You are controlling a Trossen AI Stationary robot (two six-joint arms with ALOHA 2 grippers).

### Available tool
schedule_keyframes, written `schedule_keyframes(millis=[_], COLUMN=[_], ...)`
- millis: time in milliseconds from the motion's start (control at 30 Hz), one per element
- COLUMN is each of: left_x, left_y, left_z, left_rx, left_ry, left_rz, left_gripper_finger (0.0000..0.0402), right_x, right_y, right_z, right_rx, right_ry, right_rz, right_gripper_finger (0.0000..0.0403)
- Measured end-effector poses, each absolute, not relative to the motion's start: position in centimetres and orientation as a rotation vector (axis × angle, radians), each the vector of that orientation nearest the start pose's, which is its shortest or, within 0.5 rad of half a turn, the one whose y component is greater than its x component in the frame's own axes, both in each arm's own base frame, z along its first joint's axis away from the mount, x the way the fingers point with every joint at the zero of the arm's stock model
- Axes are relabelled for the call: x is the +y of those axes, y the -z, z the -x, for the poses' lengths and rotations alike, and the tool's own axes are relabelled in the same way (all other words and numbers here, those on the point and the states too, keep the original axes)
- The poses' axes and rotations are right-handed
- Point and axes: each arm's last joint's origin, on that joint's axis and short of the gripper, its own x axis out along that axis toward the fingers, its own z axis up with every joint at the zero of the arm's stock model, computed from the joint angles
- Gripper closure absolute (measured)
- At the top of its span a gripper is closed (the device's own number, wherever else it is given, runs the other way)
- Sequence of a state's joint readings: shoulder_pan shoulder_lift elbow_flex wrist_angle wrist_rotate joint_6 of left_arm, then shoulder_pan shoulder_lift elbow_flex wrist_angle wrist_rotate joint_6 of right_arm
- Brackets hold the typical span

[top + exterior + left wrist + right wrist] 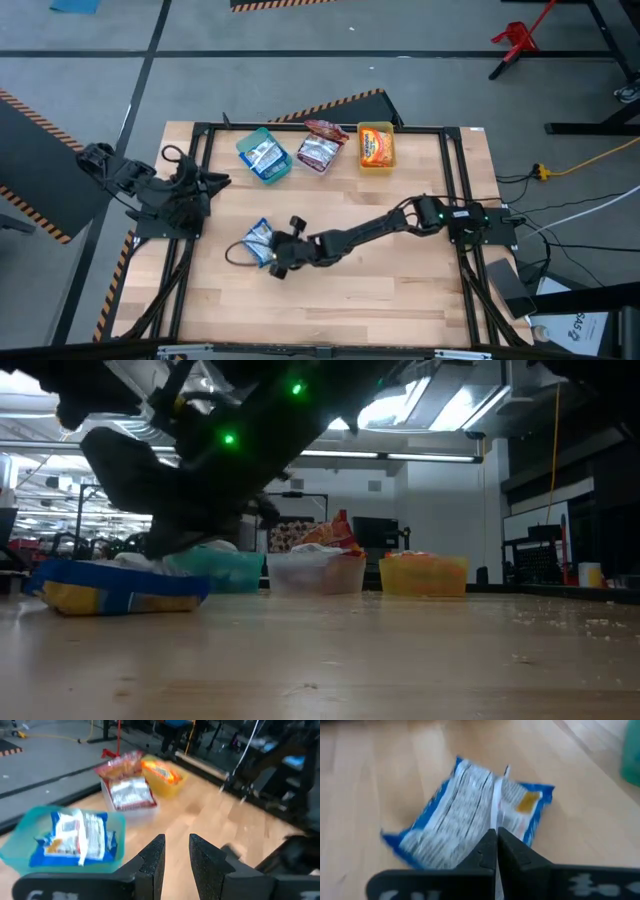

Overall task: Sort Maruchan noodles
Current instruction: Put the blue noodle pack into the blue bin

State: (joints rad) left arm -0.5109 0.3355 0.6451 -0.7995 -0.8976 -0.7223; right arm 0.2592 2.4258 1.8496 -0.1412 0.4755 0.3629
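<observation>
A blue Maruchan noodle packet [257,240] sits left of the table's middle, white back side up [470,815]. My right gripper [496,837] is shut above its edge, the arm reaching in from the table's right [270,257]. At the far edge stand three bins. The green one [265,158] holds a blue packet [77,840], the clear one [321,150] holds red packets, and the yellow one [376,146] holds an orange packet. My left gripper [176,852] waits open at the table's left edge [205,185], holding nothing. My right gripper holds nothing between its two shut fingers, which are above the blue packet at the edge nearest them, where the back seam ends [494,822]. The fingers slant down from the table's right. The packet stretches out ahead of them, back up [120,588]. It lies on the table.
A black frame [455,160] runs around the wooden tabletop. Bare wood lies between the bins and the packet and across the near half [380,300].
</observation>
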Motion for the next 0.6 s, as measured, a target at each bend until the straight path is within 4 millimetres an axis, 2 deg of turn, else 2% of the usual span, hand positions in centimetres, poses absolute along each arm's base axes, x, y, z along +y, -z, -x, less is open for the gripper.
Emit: schedule_keyframes(millis=[200, 333, 433, 600], left_x=[-1.9, -2.6, -3.0, -3.9], left_y=[-25.2, -23.4, -22.6, -20.9], left_z=[-7.7, -8.5, -9.1, -10.3], left_rx=[0.290, 0.340, 0.364, 0.477], left_ry=[-0.413, -0.328, -0.300, -0.307], left_rz=[0.382, 0.346, 0.365, 0.438], left_gripper_finger=[0.0319, 0.0319, 0.0319, 0.0319], right_x=[14.5, 15.9, 16.3, 16.2], right_y=[-13.6, -14.4, -15.0, -16.4], right_z=[-49.9, -49.5, -49.3, -49.4], right_rx=[0.686, 0.641, 0.621, 0.586], right_ry=[0.337, 0.350, 0.371, 0.342], right_rz=[-0.043, -0.033, -0.022, -0.048], right_gripper_finger=[0.0401, 0.0384, 0.0354, 0.0278])
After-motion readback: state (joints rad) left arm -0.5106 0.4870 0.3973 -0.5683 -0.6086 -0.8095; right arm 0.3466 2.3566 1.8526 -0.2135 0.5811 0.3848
